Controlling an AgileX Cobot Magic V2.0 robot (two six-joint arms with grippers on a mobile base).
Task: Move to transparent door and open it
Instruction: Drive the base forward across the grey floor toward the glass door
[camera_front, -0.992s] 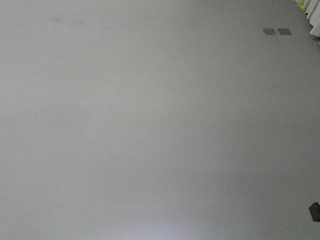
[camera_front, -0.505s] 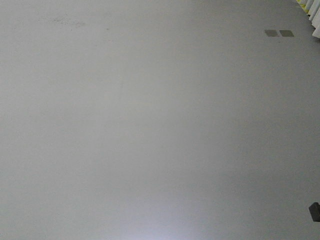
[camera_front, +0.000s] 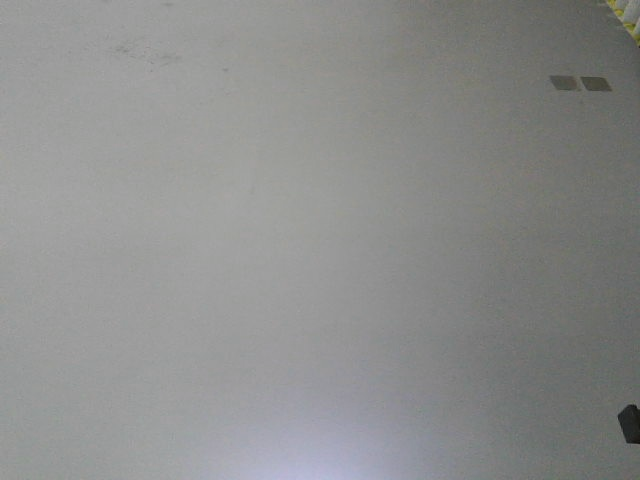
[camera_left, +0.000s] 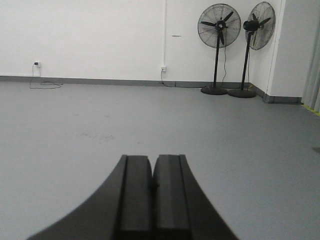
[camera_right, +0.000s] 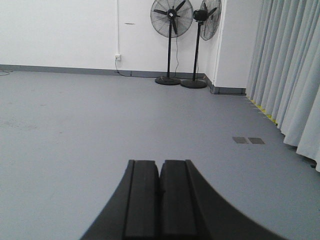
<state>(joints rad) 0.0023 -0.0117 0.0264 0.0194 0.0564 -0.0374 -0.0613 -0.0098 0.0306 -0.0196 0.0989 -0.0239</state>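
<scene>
front view: looks steeply down, close on grey floor (camera_front: 300, 250). two dark floor plates (camera_front: 580, 83) at 2 o'clock.
left wrist view: low, near level, sights along left gripper (camera_left: 151, 160) across floor to far white wall (camera_left: 100, 35). two fans (camera_left: 219, 25) at 1 o'clock.
right wrist view: similar heading, over right gripper (camera_right: 159, 164). shares wall and fans with left wrist view. floor plates at 3 o'clock, shared with front view. curtain (camera_right: 290, 75) at 2 o'clock, maybe same as pale strip (camera_front: 628, 12) in front view's top-right corner.

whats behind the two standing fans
Behind the fans is a plain white wall with a grey skirting strip along its foot. The fan heads and poles cover small parts of both, so those bits cannot be seen.
</scene>
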